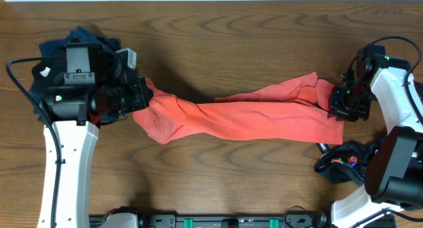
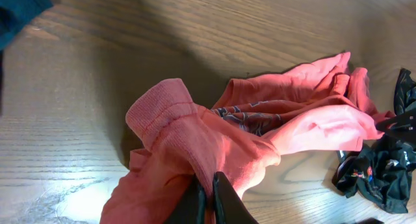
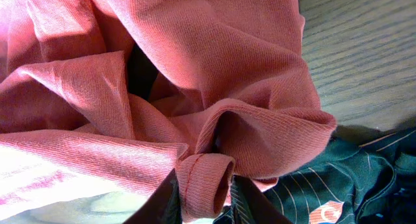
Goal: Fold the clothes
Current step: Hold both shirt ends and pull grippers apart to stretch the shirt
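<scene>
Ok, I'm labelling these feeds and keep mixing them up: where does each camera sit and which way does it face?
Overhead: above the table, looking straight down; both arms show, left gripper and right gripper holding the coral T-shirt between them.
Left wrist: on the left arm, looking along the T-shirt toward the black jersey; its fingers show.
Right wrist: on the right arm, close on the pinched hem; its fingers show.
Shared: both wrist views show T-shirt and jersey.

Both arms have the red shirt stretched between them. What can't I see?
Chest print of the red T-shirt: folded inside, a sliver shows, left wrist.
Navy clothes: overhead, left arm covers most.
Black jersey: right wrist, cut off by frame edge; overhead, mostly under right arm.
</scene>
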